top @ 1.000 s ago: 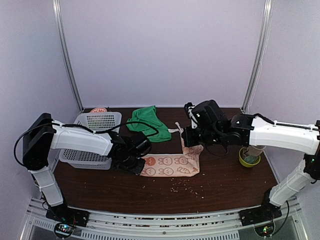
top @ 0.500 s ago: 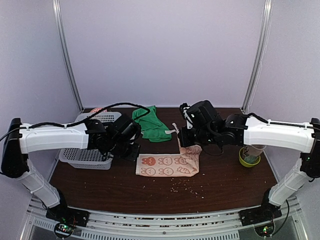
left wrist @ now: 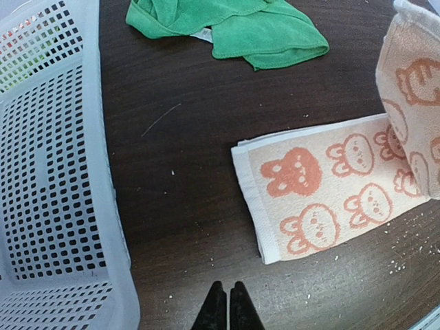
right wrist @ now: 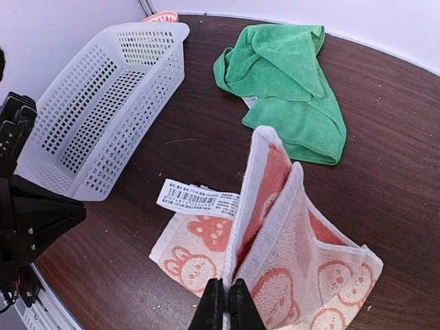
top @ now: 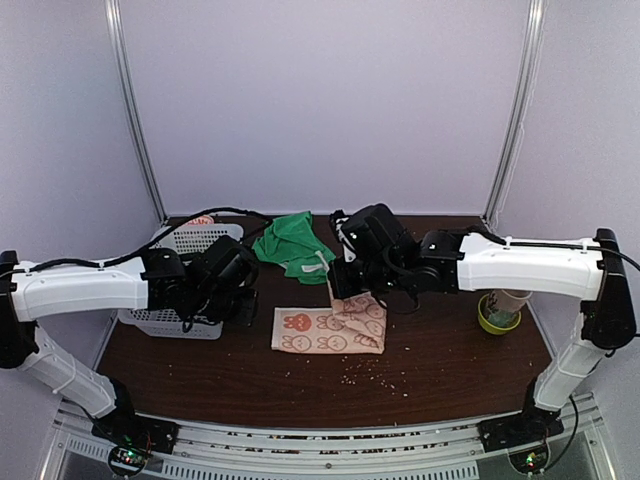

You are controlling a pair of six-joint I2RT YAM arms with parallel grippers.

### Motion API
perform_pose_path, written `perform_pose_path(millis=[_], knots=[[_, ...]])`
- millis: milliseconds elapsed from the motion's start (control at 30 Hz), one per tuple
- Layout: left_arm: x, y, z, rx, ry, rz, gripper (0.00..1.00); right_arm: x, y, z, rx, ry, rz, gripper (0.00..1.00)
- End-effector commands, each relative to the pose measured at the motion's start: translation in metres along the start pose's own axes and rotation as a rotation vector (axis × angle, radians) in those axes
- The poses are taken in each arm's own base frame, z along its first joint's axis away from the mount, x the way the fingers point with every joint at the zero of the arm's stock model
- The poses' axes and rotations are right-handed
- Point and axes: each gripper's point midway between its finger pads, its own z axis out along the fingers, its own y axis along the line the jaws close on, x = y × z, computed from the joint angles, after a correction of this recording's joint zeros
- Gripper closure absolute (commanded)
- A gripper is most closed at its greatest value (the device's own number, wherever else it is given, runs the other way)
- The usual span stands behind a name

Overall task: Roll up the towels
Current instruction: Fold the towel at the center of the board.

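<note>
My right gripper (right wrist: 227, 303): clamped on the printed towel (right wrist: 289, 268), one end lifted.
My left gripper (left wrist: 227, 306): fingers together, empty.
The green towel (top: 292, 245): eleven o'clock of the printed one.

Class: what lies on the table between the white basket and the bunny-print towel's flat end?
Only bare dark tabletop with a few pale crumbs separates basket and printed towel, as the left wrist view shows; the shut left fingers hover above.
</note>
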Motion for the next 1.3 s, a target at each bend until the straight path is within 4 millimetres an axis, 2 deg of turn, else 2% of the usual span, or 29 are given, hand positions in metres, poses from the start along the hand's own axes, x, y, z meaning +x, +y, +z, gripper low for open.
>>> perform_pose_path(millis=[0, 267, 633, 1100, 1267], knots=[[-0.008, 0.010, -0.008, -0.015, -0.066, -0.061, 0.95, -0.008, 0.019, 0.004, -0.039, -0.016, -0.010, 1.00], [0.000, 0.017, -0.004, -0.034, -0.060, -0.072, 0.95, 0.003, 0.030, 0.022, -0.033, 0.023, -0.034, 1.00], [0.008, 0.023, 0.000, -0.054, -0.051, -0.081, 0.95, 0.032, 0.039, 0.047, -0.013, 0.104, -0.077, 1.00], [0.016, 0.027, 0.004, -0.067, -0.037, -0.086, 0.94, 0.049, 0.061, 0.072, -0.055, 0.177, -0.092, 1.00], [0.019, 0.029, 0.005, -0.071, -0.032, -0.087, 0.94, 0.054, 0.066, 0.080, -0.067, 0.196, -0.081, 0.94]])
